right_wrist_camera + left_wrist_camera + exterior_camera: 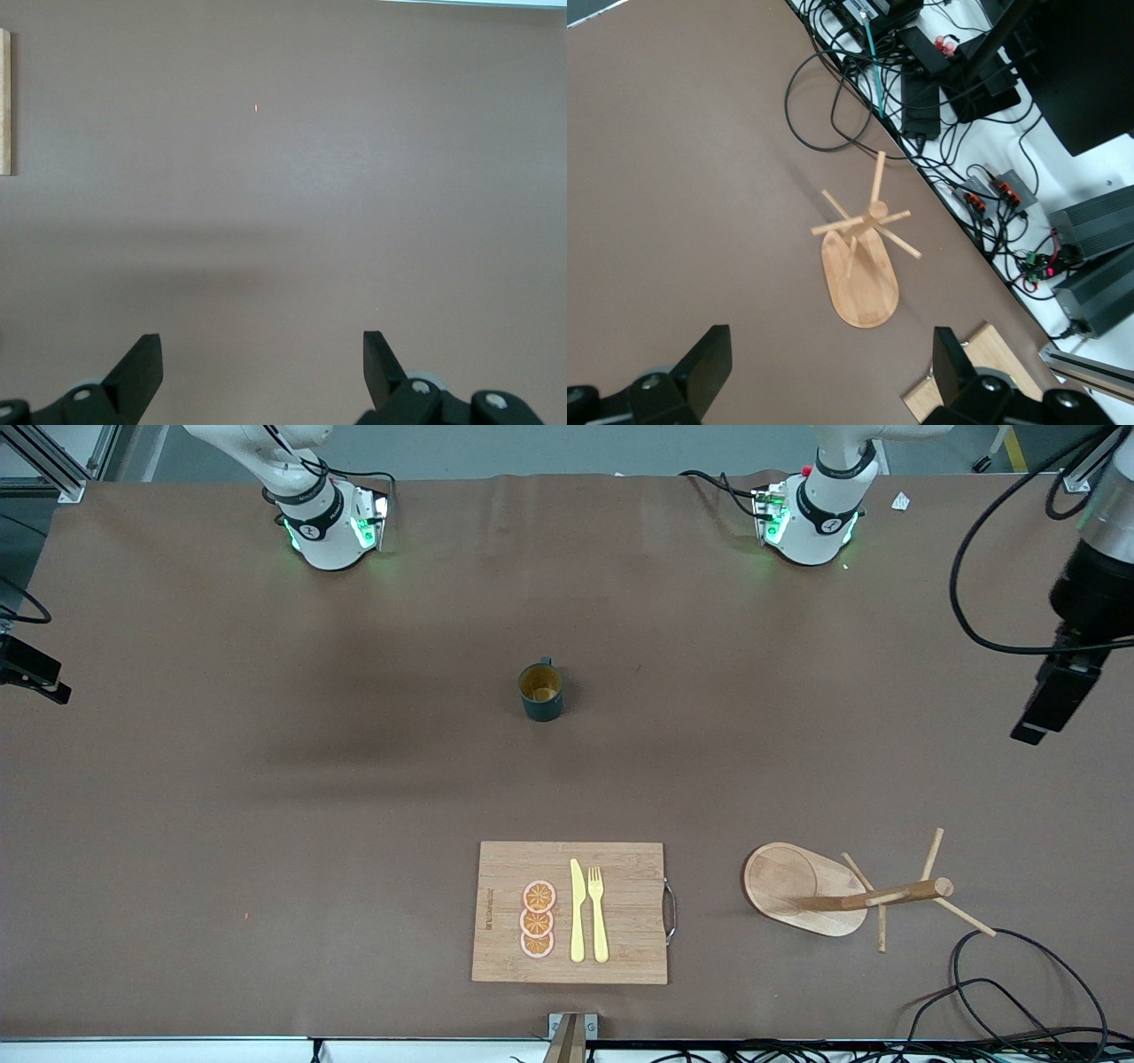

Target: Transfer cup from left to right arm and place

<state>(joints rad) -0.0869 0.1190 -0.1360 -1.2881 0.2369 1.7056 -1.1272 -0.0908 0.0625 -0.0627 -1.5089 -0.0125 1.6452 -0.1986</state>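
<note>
The cup (540, 691), a small dark teal mug with a tan-yellow inside, stands upright on the brown table midway between the two arms, its handle toward the robots' bases. It shows in neither wrist view. My left gripper (1035, 728) hangs open and empty in the air at the left arm's end of the table; in the left wrist view (830, 376) its fingers are wide apart over bare table. My right gripper (40, 677) is at the right arm's end of the table, open and empty over bare table in the right wrist view (261, 367).
A wooden cutting board (620, 948) with orange slices, a yellow knife and a fork lies near the front edge. A wooden mug tree (842, 893) stands beside it toward the left arm's end, also in the left wrist view (859, 266). Black cables (1001, 992) lie nearby.
</note>
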